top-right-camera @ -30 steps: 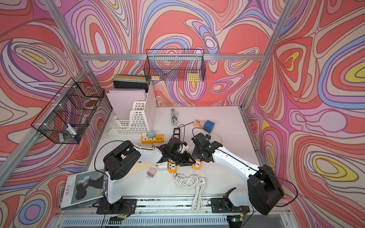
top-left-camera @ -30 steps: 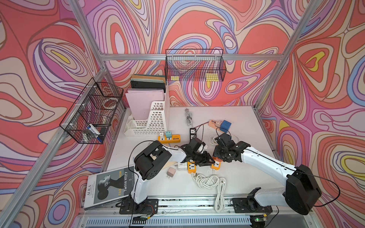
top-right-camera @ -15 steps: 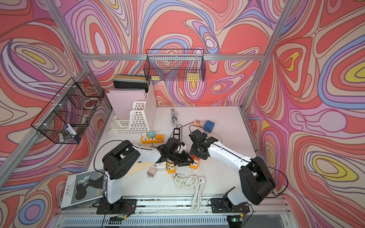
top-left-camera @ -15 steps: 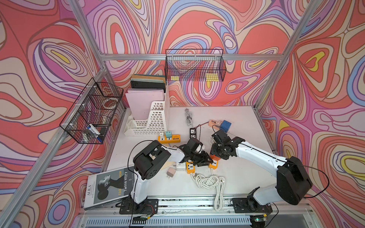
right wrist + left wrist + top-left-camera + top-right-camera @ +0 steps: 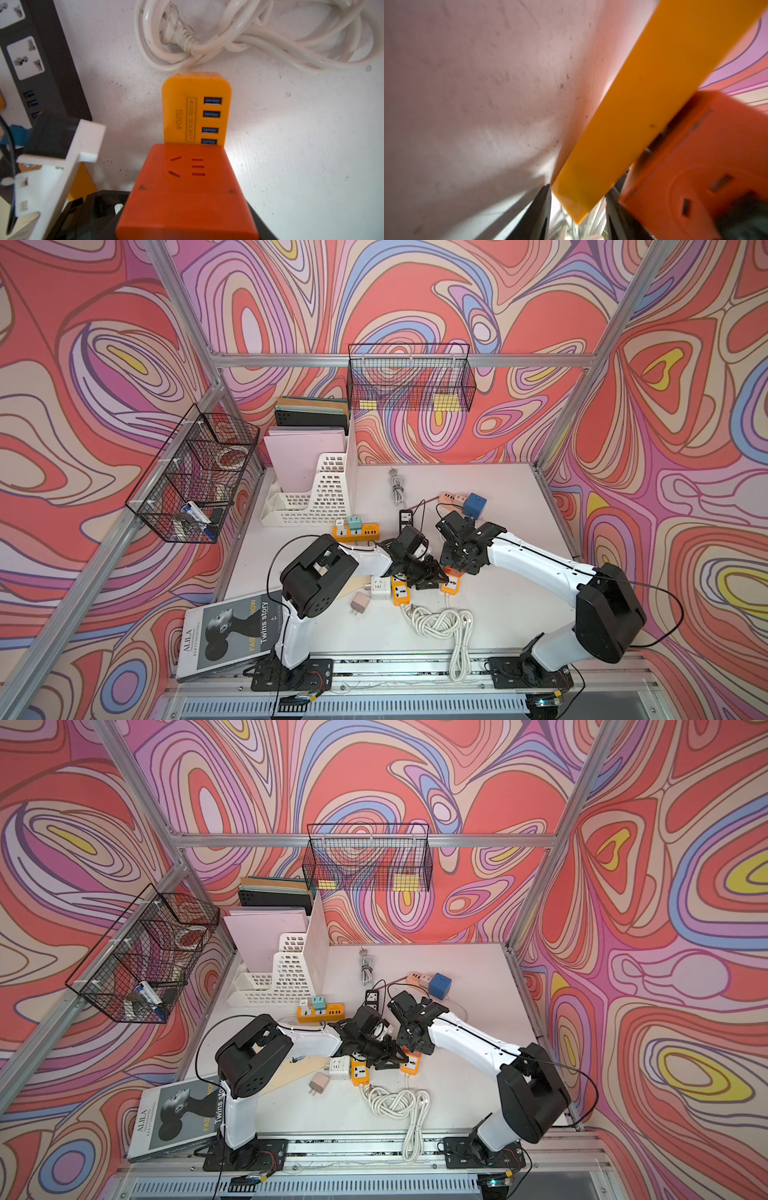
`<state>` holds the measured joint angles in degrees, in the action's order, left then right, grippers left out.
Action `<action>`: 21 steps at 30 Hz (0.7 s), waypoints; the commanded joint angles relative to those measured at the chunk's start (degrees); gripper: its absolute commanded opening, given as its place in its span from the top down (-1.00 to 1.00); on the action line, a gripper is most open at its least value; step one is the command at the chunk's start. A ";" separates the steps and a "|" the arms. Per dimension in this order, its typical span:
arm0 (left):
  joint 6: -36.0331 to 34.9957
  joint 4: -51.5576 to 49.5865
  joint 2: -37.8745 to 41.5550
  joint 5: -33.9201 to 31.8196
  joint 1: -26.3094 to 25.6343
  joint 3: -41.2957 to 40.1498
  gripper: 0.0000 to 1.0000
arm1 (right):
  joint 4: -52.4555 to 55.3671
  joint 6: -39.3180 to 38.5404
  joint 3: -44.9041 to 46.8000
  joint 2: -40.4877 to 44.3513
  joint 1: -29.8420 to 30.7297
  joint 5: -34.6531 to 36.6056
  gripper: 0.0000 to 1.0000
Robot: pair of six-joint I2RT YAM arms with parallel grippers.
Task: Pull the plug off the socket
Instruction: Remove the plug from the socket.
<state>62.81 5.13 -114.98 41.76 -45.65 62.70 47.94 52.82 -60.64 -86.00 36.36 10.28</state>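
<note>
Right wrist view, entry 1: right end effector (image 5: 185,212), clenched on the orange-red plug block (image 5: 187,182), with a black finger flanking each side of the block.

Entry 2: yellow socket strip (image 5: 195,108), showing four blue USB ports and the marking S204. The plug block sits over one end of it. This view does not show whether the pins are fully seated, partly drawn or clear.

Left wrist view, entry 3: left end effector (image 5: 577,207), closed around the end of the yellow socket strip, a black finger on each long side. The plug block lies close alongside. A dark slit shows between block and strip, too blurred to read as a gap.

Top views, placement: both end effectors meet near the middle of the surface (image 5: 503,510). The left arm reaches in from nine o'clock and the right arm from four o'clock.

Around the held strip:
- white cable coil (image 5: 440,620), six o'clock, near
- second orange strip (image 5: 401,592), nine o'clock, just beside
- white adapter cube (image 5: 379,587), nine o'clock, beyond that strip
- pink charger (image 5: 357,605), eight o'clock
- blue cube (image 5: 475,503), twelve o'clock, well apart
- magazine (image 5: 232,630), eight o'clock, at the surface's edge

Status, as judged: both grips are placed, one on the strip and one on the plug. No separation is evident. The pull itself appears to remain, with the left end effector bracing the strip while the right draws the plug block straight away from it.
</note>
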 commanded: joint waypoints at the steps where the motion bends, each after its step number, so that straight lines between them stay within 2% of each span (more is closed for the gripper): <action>1: 0.10 -9.68 -6.01 -10.58 1.35 -1.55 0.07 | -5.16 2.76 1.83 6.61 2.31 -6.46 0.19; 4: 0.21 -5.73 -6.66 -8.16 1.35 -1.32 0.06 | -10.15 4.73 6.28 7.03 2.24 -8.95 0.18; 7: 1.42 3.38 -6.54 -4.56 1.40 -2.59 0.05 | -13.89 3.21 8.28 5.85 1.18 -10.44 0.18; 12: 1.93 16.76 -4.55 0.47 1.48 -4.73 0.01 | -22.76 -2.12 10.39 7.31 -5.40 -19.71 0.18; 15: 2.11 22.61 -3.15 2.15 1.92 -6.70 -0.01 | -24.29 -6.28 10.29 8.54 -10.26 -24.81 0.19; 20: 4.14 31.67 -2.38 4.20 2.75 -9.98 -0.09 | -25.27 -9.39 11.95 10.97 -13.30 -28.50 0.19; 21: 5.35 34.37 -2.58 4.95 2.89 -10.55 -0.18 | -27.03 -9.31 13.36 11.72 -13.50 -29.82 0.19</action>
<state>65.93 31.42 -116.84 46.61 -43.11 53.87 29.63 45.01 -48.27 -78.17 23.18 -10.11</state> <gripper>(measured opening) 0.545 0.603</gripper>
